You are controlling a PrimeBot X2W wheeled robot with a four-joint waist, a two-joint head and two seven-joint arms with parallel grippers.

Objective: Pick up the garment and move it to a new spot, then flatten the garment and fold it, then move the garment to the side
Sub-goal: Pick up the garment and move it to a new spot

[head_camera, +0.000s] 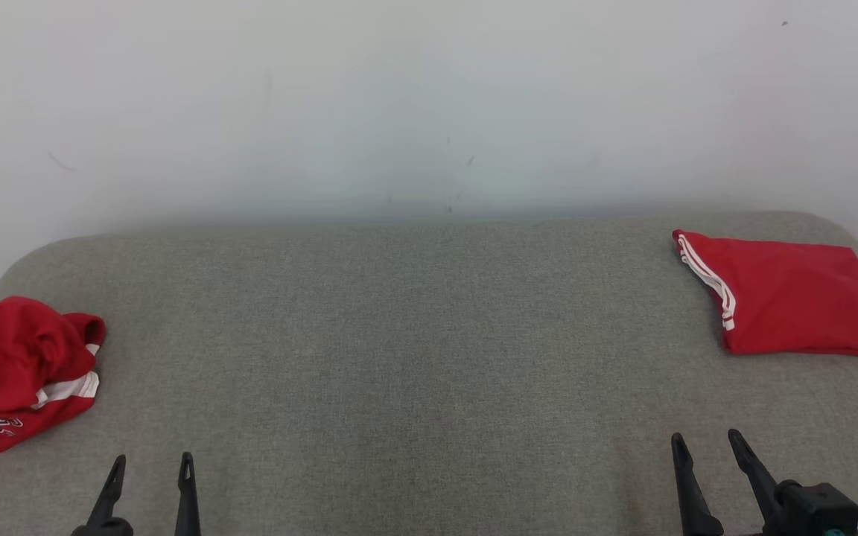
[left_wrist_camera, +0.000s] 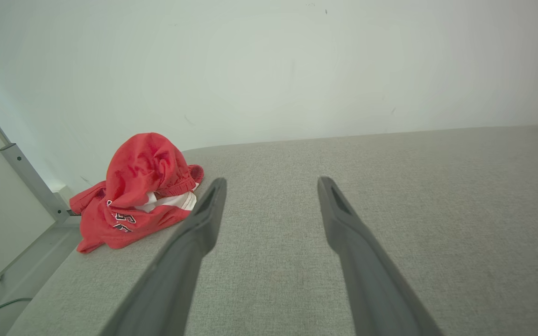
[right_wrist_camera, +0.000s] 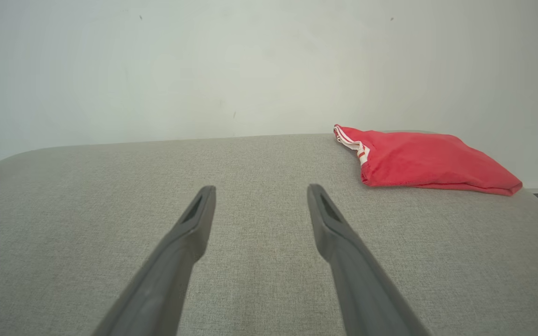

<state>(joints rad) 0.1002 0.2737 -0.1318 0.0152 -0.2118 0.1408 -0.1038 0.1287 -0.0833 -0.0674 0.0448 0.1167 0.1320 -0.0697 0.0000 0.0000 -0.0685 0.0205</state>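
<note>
A crumpled red garment [head_camera: 19,372] with white trim and lettering lies in a heap at the left edge of the grey table [head_camera: 414,357]; the left wrist view shows the garment [left_wrist_camera: 143,191] bunched up beyond my left fingers. A second red garment [head_camera: 786,294], folded flat with white stripes, rests at the far right, and it appears as the folded garment [right_wrist_camera: 418,161] in the right wrist view. My left gripper [head_camera: 152,467] is open near the front left, apart from the heap. My right gripper [head_camera: 706,445] is open at the front right, empty, short of the folded piece.
A pale wall [head_camera: 429,104] rises right behind the table's far edge. A grey metal frame [left_wrist_camera: 31,182] and the floor lie off the table's left side. The table's corners are rounded, and its wide grey middle lies between the two garments.
</note>
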